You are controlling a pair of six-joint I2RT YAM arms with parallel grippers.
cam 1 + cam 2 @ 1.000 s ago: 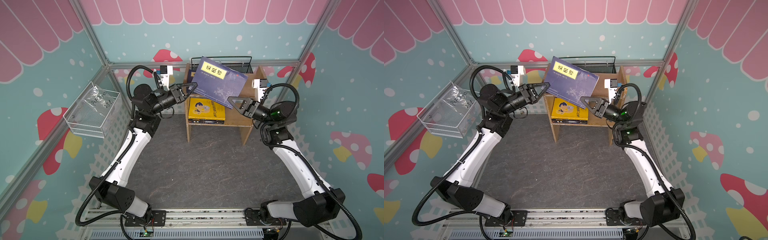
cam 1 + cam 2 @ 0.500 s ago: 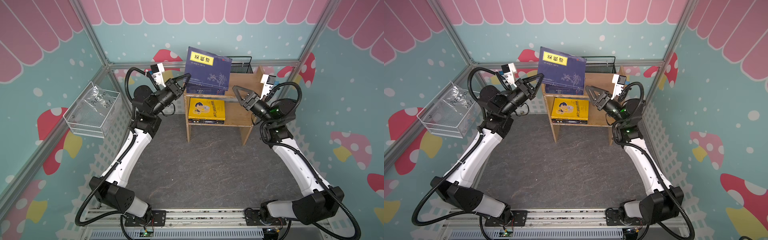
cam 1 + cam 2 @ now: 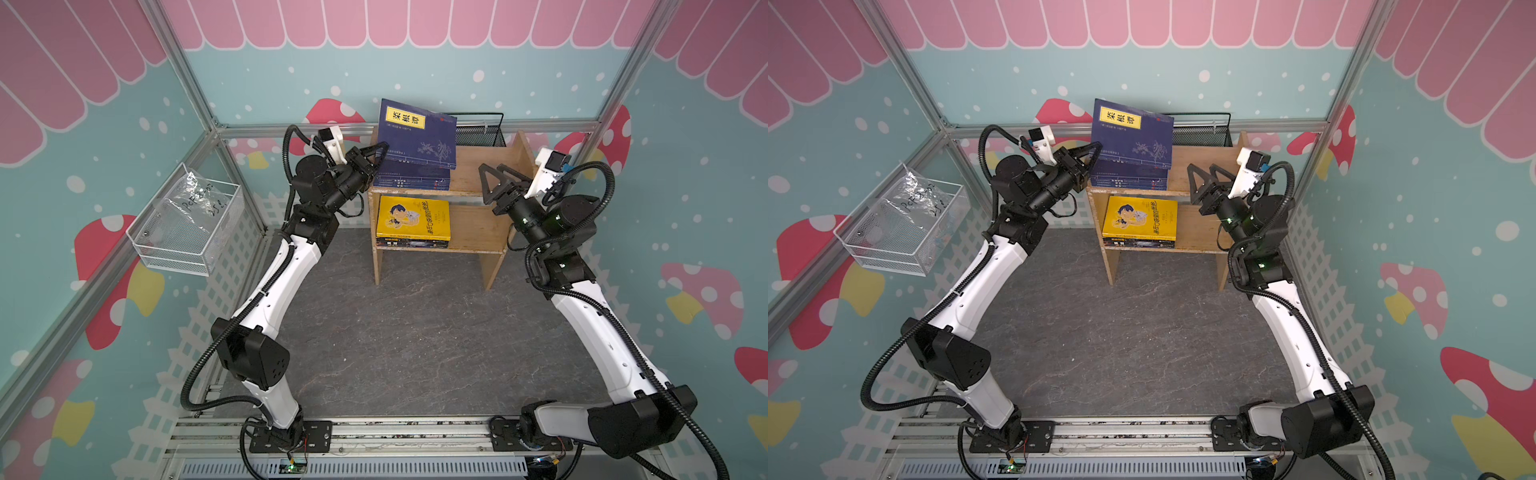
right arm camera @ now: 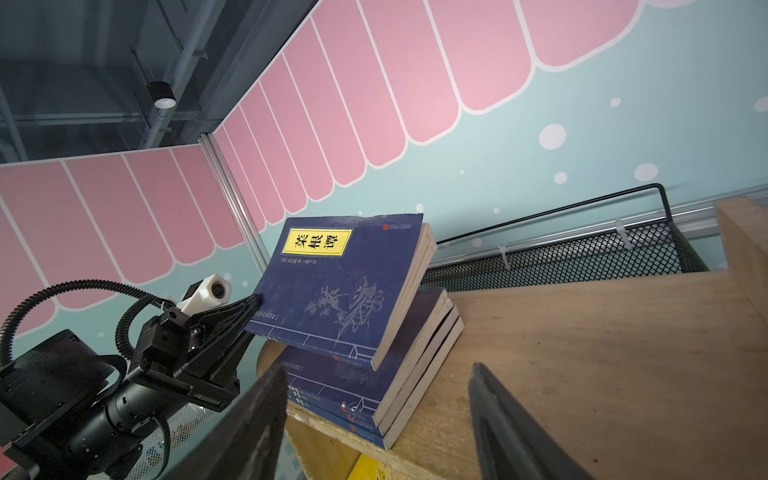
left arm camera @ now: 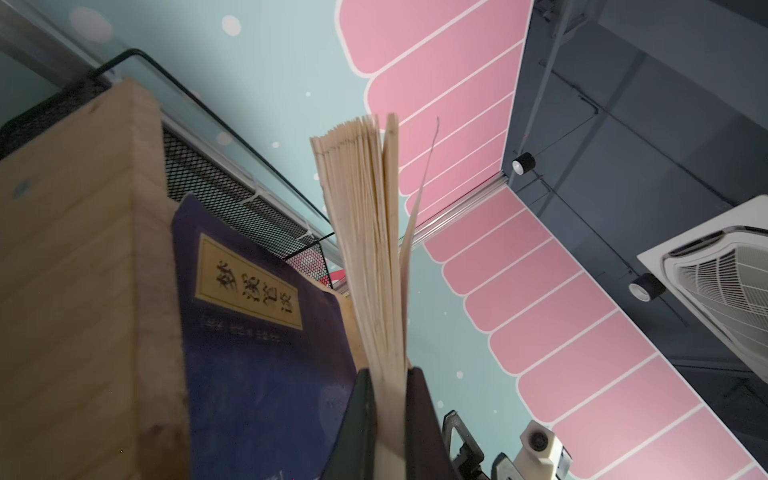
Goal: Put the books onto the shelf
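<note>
A navy book with a yellow label [image 3: 415, 133] [image 3: 1133, 133] [image 4: 332, 286] tilts steeply over a stack of navy books [image 3: 411, 178] [image 3: 1129, 176] [image 4: 374, 390] on the left of the wooden shelf's top tier [image 3: 478, 178] [image 3: 1183, 160] [image 4: 602, 353]. My left gripper [image 3: 381, 148] [image 3: 1096, 146] [image 5: 388, 374] is shut on its left edge, pages fanning above the jaws. Its lower edge meets or nearly meets the stack. My right gripper [image 3: 490, 168] [image 3: 1201, 167] [image 4: 376, 370] stands open and empty over the tier's right part. A yellow book [image 3: 413, 218] [image 3: 1140, 220] tops a pile on the lower tier.
A black mesh basket [image 3: 480, 133] [image 3: 1202, 133] [image 4: 582, 257] stands right behind the shelf. A white wire basket [image 3: 187, 228] [image 3: 901, 228] with a plastic bag hangs on the left wall. Grey floor [image 3: 415, 332] lies in front of the shelf.
The right gripper has let go of the navy book, opened and drawn back to the right. The left gripper has swung the book leftward and steeper, over the stack.
</note>
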